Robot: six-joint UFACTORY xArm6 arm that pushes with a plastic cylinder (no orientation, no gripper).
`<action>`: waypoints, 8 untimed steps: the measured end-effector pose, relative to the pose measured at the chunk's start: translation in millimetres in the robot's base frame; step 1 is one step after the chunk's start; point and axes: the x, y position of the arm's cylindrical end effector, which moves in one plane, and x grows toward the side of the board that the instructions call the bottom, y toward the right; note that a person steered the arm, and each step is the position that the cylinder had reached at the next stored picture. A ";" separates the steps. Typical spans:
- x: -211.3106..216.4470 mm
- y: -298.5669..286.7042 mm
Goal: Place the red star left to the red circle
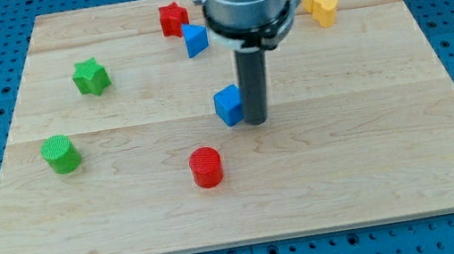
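Observation:
The red star (173, 18) lies near the view's top, left of centre, with a blue triangle (194, 40) touching its lower right. The red circle (206, 167) stands lower on the board, just left of centre. My tip (257, 121) rests on the board right beside a blue cube (228, 106), at that cube's right side. The tip is above and to the right of the red circle and well below the red star.
A green star (91, 77) lies at the upper left and a green circle (61, 154) at the left. Two yellow blocks (319, 1) sit together at the upper right. The wooden board (377, 167) sits on a blue pegboard.

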 end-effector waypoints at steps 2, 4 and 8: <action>-92.1 28.6; -190.6 -27.3; -151.2 -156.8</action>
